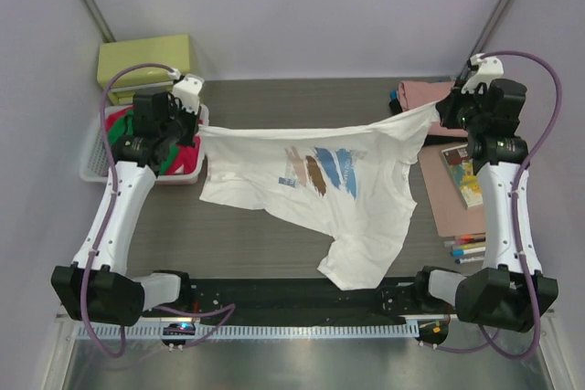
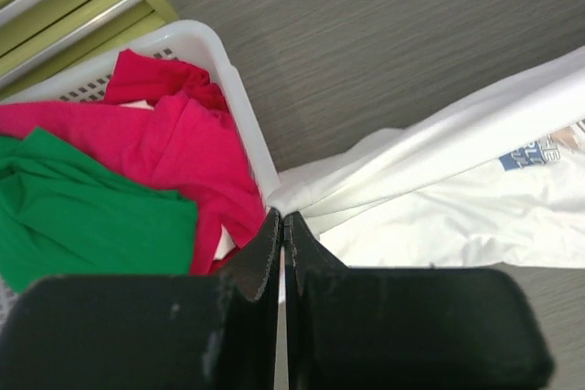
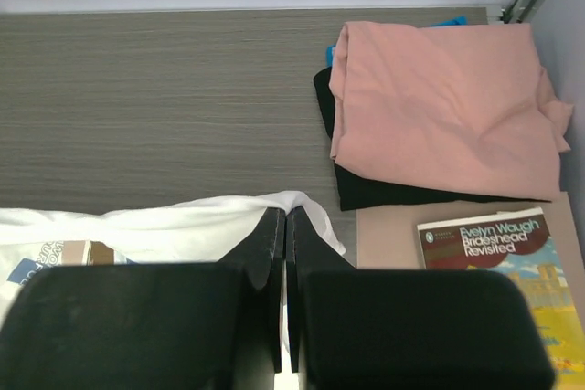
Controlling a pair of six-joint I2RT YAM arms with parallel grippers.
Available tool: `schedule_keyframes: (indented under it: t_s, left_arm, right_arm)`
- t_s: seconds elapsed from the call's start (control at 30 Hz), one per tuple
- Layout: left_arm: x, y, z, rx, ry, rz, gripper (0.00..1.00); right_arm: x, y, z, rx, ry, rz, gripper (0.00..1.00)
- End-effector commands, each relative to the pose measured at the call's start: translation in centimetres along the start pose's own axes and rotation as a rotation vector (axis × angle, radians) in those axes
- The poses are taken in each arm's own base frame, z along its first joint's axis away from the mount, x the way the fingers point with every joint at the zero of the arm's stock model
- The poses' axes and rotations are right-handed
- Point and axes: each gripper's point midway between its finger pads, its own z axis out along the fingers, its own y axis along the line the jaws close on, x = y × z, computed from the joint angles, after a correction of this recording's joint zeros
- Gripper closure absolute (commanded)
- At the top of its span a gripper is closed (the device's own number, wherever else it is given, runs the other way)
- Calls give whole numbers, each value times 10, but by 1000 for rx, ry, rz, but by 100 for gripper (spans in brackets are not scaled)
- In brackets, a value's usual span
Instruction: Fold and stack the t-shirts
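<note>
A white t-shirt point(image 1: 311, 184) with blue, brown and pink brush strokes hangs stretched between both arms, its lower part trailing on the table toward the near edge. My left gripper point(image 1: 199, 130) point(image 2: 283, 218) is shut on its left corner point(image 2: 302, 191). My right gripper point(image 1: 439, 109) point(image 3: 285, 215) is shut on its right corner point(image 3: 302, 200). Red point(image 2: 183, 143) and green point(image 2: 82, 216) t-shirts lie in the white basket point(image 2: 242, 107). A folded salmon-pink t-shirt point(image 3: 439, 102) lies on a black one point(image 3: 384, 191) at the back right.
A yellow-green box point(image 1: 146, 59) stands behind the basket point(image 1: 91, 160). At the right lie a brown mat point(image 1: 448, 194), a paperback book point(image 3: 503, 244) and several coloured pens point(image 1: 468, 246). The near table edge carries the arm bases.
</note>
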Motion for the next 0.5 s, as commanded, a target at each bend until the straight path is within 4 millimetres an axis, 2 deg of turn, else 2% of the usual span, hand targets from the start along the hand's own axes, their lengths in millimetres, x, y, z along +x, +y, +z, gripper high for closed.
schedule_keyframes:
  t_s: [0.0, 0.1, 0.17, 0.2, 0.27, 0.3, 0.33, 0.4, 0.43, 0.47]
  left_arm:
    - [-22, 4, 20, -2, -96, -3, 100]
    - [-13, 4, 38, -6, -67, 14, 100]
    - [-11, 5, 46, -9, -57, 29, 100]
    - [-8, 6, 50, -12, -48, 31, 100]
    - [-5, 8, 60, -19, -37, 37, 100]
    - [-4, 8, 62, -20, -36, 40, 100]
    - [-4, 9, 65, -22, -36, 44, 100]
    - [-10, 12, 69, -33, -47, 47, 100]
    - [-8, 14, 77, -34, -30, 44, 100]
    - [-18, 18, 76, -44, -43, 44, 100]
  right_arm:
    - [-16, 7, 28, 12, -97, -68, 99]
    - [-5, 20, 52, 9, -69, -100, 99]
    - [-4, 27, 65, 4, -66, -112, 99]
    - [4, 28, 76, 3, -43, -111, 99]
    - [-3, 32, 85, 13, -63, -111, 99]
    - [3, 31, 96, 21, -43, -111, 99]
    - [-4, 30, 101, 30, -55, -114, 99]
    - [2, 23, 118, 52, -29, -133, 99]
    - [-5, 34, 123, 48, -40, -158, 99]
    - [-7, 35, 127, 53, -41, -168, 99]
